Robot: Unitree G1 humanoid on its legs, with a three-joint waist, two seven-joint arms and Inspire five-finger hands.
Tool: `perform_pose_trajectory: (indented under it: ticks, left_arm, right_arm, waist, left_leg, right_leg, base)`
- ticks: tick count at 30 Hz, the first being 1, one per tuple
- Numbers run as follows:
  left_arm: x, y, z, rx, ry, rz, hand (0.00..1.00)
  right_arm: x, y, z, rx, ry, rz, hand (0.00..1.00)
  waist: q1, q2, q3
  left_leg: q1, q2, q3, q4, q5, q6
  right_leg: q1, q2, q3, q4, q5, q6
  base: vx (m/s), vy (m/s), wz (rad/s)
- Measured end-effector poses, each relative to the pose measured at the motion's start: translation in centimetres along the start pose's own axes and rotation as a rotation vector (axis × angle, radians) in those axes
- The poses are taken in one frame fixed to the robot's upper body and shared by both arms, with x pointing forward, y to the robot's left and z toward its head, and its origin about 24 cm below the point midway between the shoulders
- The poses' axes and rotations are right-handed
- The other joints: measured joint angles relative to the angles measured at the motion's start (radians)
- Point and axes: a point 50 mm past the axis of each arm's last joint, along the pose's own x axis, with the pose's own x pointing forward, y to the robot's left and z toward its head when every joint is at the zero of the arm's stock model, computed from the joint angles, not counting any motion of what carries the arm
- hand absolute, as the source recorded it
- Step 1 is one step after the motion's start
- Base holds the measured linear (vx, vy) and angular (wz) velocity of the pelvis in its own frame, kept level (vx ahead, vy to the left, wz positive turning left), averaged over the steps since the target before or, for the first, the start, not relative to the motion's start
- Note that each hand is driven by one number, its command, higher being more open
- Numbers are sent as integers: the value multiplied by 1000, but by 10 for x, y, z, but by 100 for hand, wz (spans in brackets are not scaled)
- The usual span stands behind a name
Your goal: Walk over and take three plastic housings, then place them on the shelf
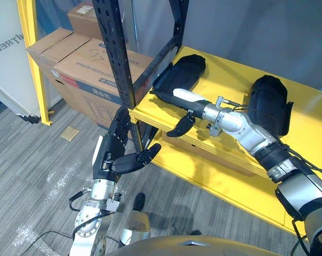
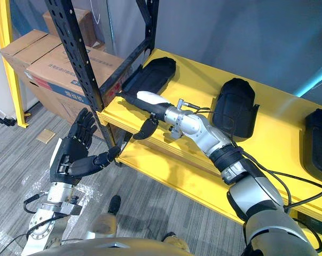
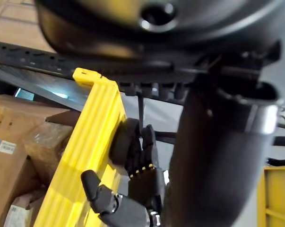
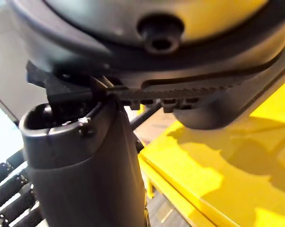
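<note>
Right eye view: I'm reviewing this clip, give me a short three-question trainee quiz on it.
1. How many plastic housings lie on the yellow shelf?
2. True or false: the left hand holds a housing.
3. Which housing is the right hand at? A) the one nearest the black post; B) the middle one; C) the far-right one.
Key: 1 three; 2 false, its fingers are straight and hold nothing; 3 A.
</note>
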Motion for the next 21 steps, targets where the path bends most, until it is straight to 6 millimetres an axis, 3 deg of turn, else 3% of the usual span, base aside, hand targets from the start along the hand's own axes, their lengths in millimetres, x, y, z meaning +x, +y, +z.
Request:
perform_pose_trajectory:
  ticks: [9,21]
  left_arm:
    - [0,0,0,-1,1,6,100]
    - [0,1,0,19,4,34,100]
  right_arm:
    - [-2,-2,-3,40,17,21,100]
    - [-15,-12,-16,31,93,22,100]
  waist:
    - [-20,1,0]
    - [-20,18,-5]
  left_leg:
    - [5,2,17,0,0,0]
    - [7,5,30,0,0,0]
  right_leg:
    - [-2,-1,13,3,0,0]
    - [-13,-1,29,9,0,0]
  base:
    - [-12,-3,-3]
    - [-4,-7,-3]
